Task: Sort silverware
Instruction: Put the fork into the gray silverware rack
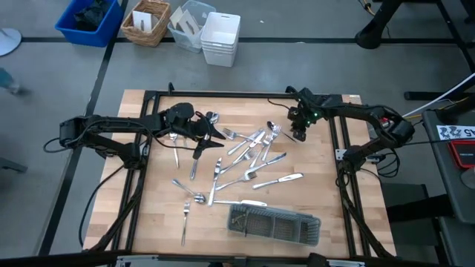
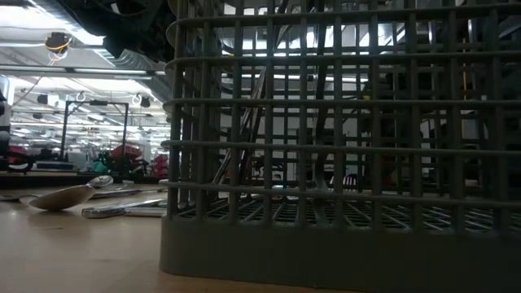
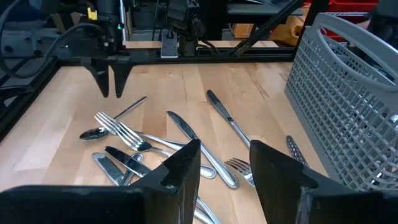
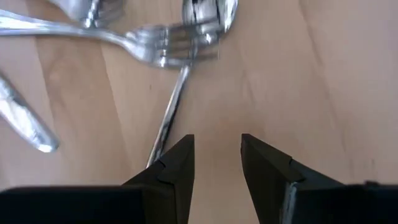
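Silverware (image 1: 252, 159), several shiny forks, spoons and knives, lies scattered flat on the wooden table (image 1: 148, 215). My left gripper (image 1: 210, 134) is open, raised at the pile's left end; in the left wrist view (image 3: 225, 163) knives and forks (image 3: 134, 134) lie just ahead of its fingers. My right gripper (image 1: 299, 135) is open at the pile's far right and points down. In the right wrist view (image 4: 217, 146) a spoon's handle (image 4: 171, 112) runs beside one finger and a fork (image 4: 155, 46) lies beyond. Neither gripper holds anything.
A long grey mesh tray (image 1: 274, 224) lies near the table's near edge; it fills the low view (image 2: 326, 163), with a spoon (image 2: 69, 195) and a knife (image 2: 122, 212) to its left. A single fork (image 1: 184, 222) lies left of the tray. Bins (image 1: 89, 21) stand on the floor beyond the table.
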